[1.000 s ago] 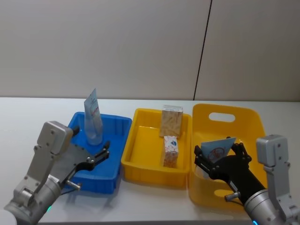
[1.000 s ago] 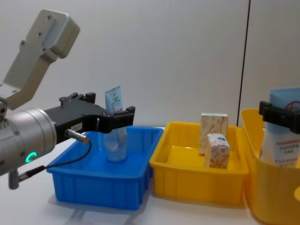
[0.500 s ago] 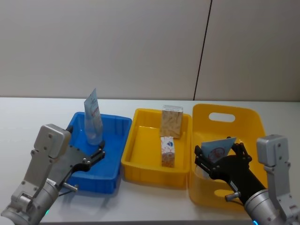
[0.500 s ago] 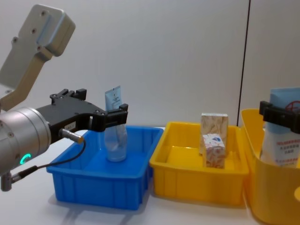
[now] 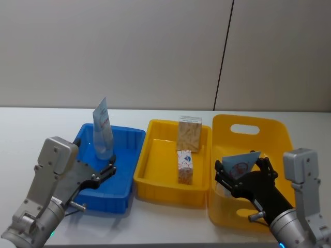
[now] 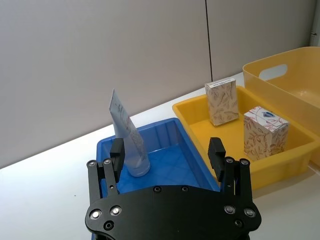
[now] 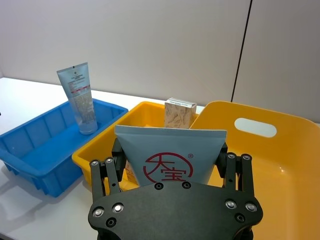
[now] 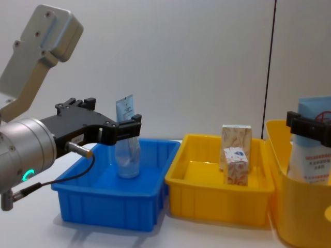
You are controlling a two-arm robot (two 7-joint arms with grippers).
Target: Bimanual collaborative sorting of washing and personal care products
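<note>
A pale-blue tube [image 5: 102,130] stands upright at the back of the blue bin [image 5: 124,182]. My left gripper [image 5: 109,171] hovers open and empty over that bin's front part, short of the tube [image 6: 128,141]. Two beige patterned cartons stand in the small yellow bin [image 5: 155,182]: one carton [image 5: 189,133] at the back, the other carton [image 5: 185,166] nearer the front. My right gripper [image 5: 241,171] is shut on a second pale-blue tube with red print [image 7: 170,167], held over the large yellow bin [image 5: 274,135].
The three bins stand side by side on a white table [image 5: 31,129], blue on the left, large yellow with a handle slot [image 5: 245,128] on the right. A grey wall rises behind. Bare table lies left of the blue bin and in front of the bins.
My left gripper has drawn back and to the left over the blue bin. The front carton shifted slightly left and stands straighter. The right arm has not moved.
</note>
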